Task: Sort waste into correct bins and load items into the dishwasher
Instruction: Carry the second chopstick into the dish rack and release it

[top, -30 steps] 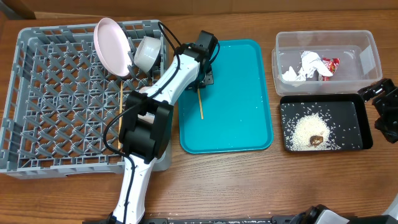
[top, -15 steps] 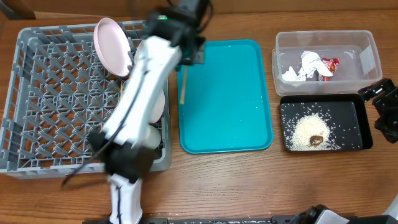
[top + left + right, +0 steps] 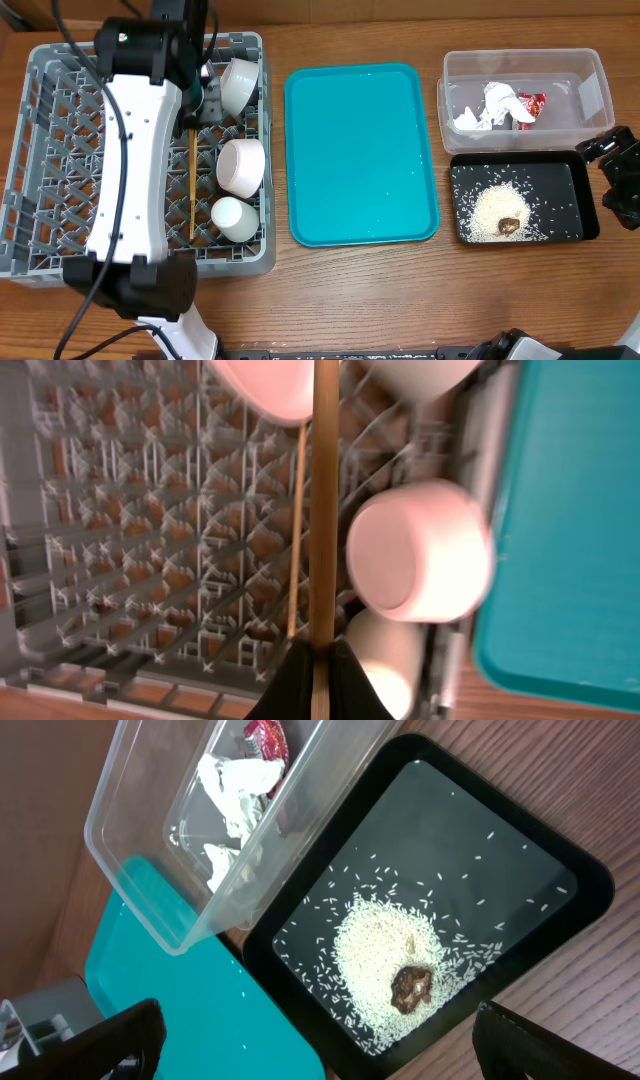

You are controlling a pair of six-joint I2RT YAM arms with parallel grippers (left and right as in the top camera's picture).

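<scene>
Left of the teal tray [image 3: 360,150] sits the grey dish rack [image 3: 60,150]. The left arm [image 3: 135,170] lies over it, hiding the plate [image 3: 265,385]. The left gripper [image 3: 322,665] pinches a chopstick [image 3: 324,500]; a second chopstick [image 3: 192,195] lies on the rack floor. The top bowl [image 3: 240,85], lower bowl [image 3: 241,165] and cup [image 3: 235,218] stand by the teal tray's left edge. Right of it, the clear tub [image 3: 590,75] holds paper [image 3: 490,105] and a wrapper [image 3: 530,103]; the black tray [image 3: 578,180] holds rice [image 3: 490,210] and a brown lump [image 3: 509,225]. Farthest right, the right gripper [image 3: 612,172] is spread wide.
</scene>
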